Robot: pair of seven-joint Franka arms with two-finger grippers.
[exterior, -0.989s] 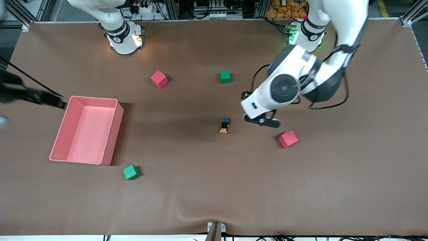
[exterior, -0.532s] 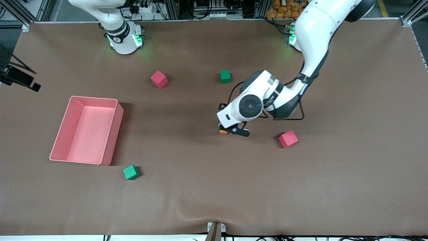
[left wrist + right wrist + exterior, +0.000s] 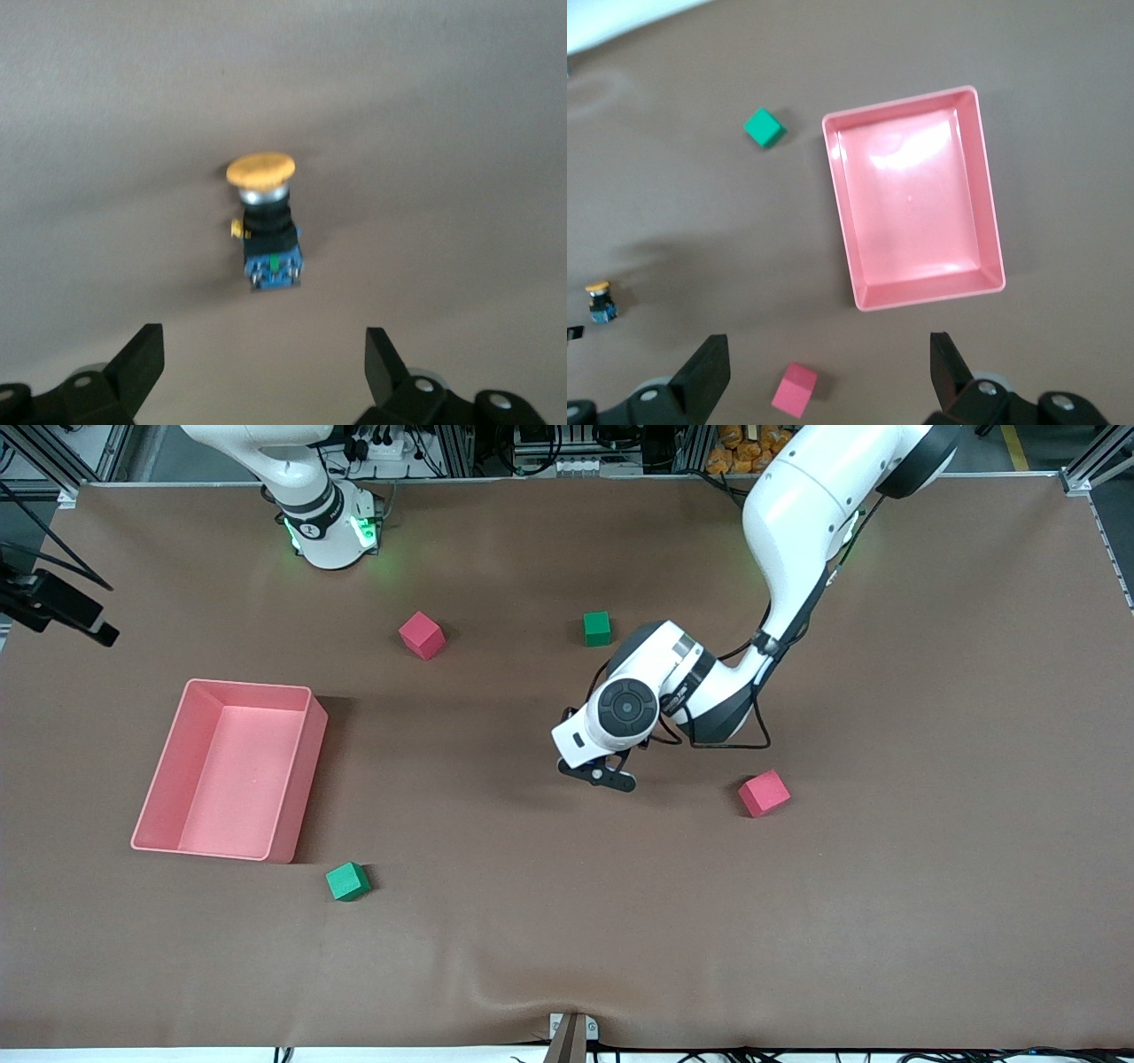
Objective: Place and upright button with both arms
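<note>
Your left pincer point(image 3: 257, 376) hangs open directly over the button point(image 3: 264, 221), which lies on its side mid-counter point(image 3: 567, 921); its long axis runs straight out from the gap between the fingers. Your right pincer point(image 3: 824, 376), also open, waits high over the pink bin point(image 3: 912, 195).

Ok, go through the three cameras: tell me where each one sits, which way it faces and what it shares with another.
Front view: high across the table, facing both bases; the left arm reaches mid-table, its left gripper hiding the button.
Left wrist view: on the left arm's wrist, looking straight down at the button lying on its side; open fingertips show.
Right wrist view: on the right arm's wrist, high up, looking down on the pink bin; its own open fingertips show.
Shared: both wrist views show the button; front and right wrist share the bin.
</note>
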